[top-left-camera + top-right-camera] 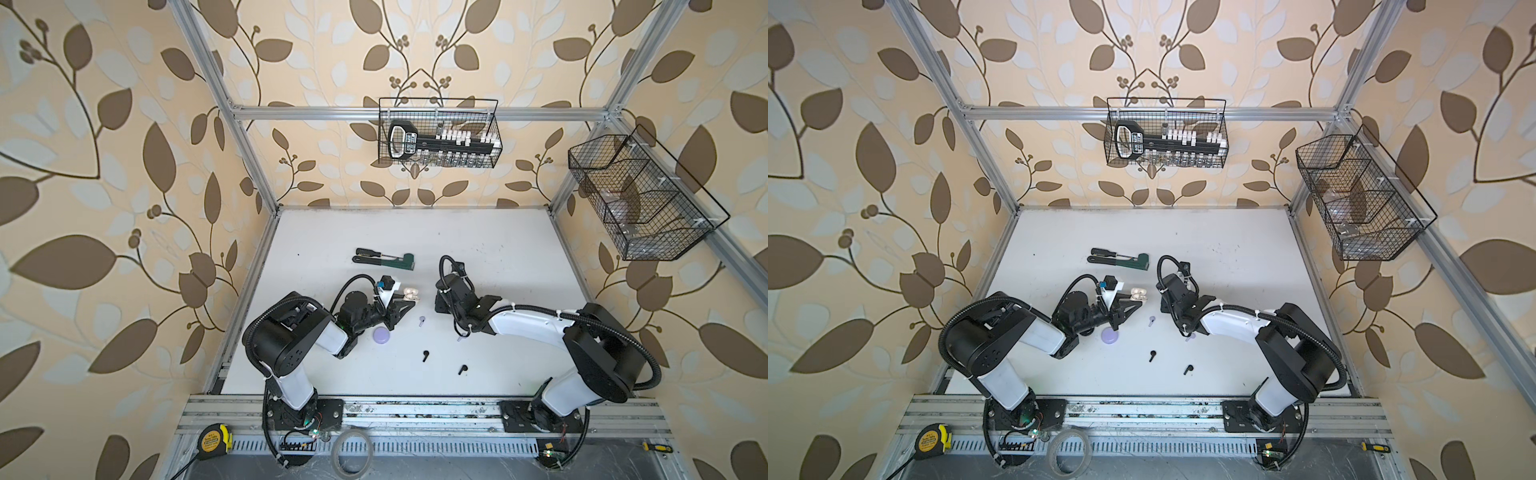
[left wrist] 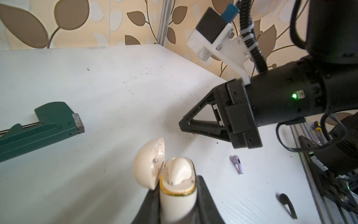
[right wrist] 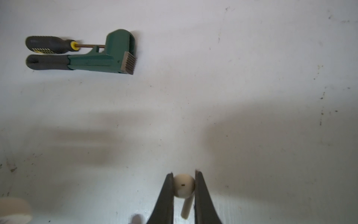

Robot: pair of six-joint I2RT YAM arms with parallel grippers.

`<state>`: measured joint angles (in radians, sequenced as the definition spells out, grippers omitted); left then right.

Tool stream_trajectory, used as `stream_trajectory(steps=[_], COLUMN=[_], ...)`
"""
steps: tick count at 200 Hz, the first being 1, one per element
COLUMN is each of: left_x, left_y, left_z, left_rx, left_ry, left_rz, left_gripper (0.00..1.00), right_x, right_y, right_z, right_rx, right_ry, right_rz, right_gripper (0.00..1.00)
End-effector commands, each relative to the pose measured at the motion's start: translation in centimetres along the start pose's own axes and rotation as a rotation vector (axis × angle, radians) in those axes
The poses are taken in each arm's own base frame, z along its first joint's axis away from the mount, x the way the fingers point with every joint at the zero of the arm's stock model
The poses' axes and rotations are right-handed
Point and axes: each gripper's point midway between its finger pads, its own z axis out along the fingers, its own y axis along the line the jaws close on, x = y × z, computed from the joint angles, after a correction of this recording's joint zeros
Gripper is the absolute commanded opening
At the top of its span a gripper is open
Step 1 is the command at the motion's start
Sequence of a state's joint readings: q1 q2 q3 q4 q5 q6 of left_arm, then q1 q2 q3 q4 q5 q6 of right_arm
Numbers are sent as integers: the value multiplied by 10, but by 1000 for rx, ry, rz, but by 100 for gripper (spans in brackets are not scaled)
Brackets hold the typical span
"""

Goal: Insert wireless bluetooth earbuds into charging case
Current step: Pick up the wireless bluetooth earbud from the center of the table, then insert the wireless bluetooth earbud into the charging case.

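Left gripper (image 2: 177,187): jaws pinched in on the cream charging case (image 2: 177,201), one finger on each side of its base. The case is held off the table (image 1: 498,257), just left of centre in both top views. The lid (image 2: 148,164) is swung open to one side. One seated white bud (image 2: 180,172) sits in the case.

Right gripper (image 3: 183,173): jaws nearly closed, gripping the held white bud (image 3: 184,185) by its round head, with the stem pointing back towards my wrist. The left wrist view shows those fingertips near the case on its right, not touching it. The bud is held off the table.

Loose on the table:
- One lilac bud (image 1: 422,320) lies between my two wrists.
- A second lilac bud (image 1: 460,338) is half hidden under my right forearm.
- Two black buds (image 1: 425,355) (image 1: 461,369) lie apart, nearer my bases.
- The lilac case (image 1: 382,335) is closed and tucked against my left wrist.

The green wrench (image 3: 100,58) and the screwdriver (image 3: 50,44) lie side by side, touching, further back on the table.
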<state>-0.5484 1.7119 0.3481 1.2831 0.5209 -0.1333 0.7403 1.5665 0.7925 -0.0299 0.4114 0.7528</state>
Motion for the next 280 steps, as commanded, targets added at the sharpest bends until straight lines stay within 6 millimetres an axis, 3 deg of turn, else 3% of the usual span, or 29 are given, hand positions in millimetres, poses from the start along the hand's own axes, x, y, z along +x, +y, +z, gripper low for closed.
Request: stream_trajectory(steps=[1, 122, 212, 280], left_x=[-39, -37, -41, -46], left_y=[-14, -17, -25, -32], left_z=[4, 17, 25, 23], left_rx=[82, 147, 195, 205], left_ry=[-128, -108, -106, -116], left_rz=[45, -2, -30, -22], left_gripper=[0, 0, 0, 0], right_x=[-8, -29, -46, -55], right_y=[0, 13, 38, 51], right_z=[-7, -41, -71, -79], right_rx=[9, -19, -99, -133], right_ry=[-55, -188, -292, -317], right_rz=[27, 40, 52, 50], right_gripper=[8, 7, 7, 8])
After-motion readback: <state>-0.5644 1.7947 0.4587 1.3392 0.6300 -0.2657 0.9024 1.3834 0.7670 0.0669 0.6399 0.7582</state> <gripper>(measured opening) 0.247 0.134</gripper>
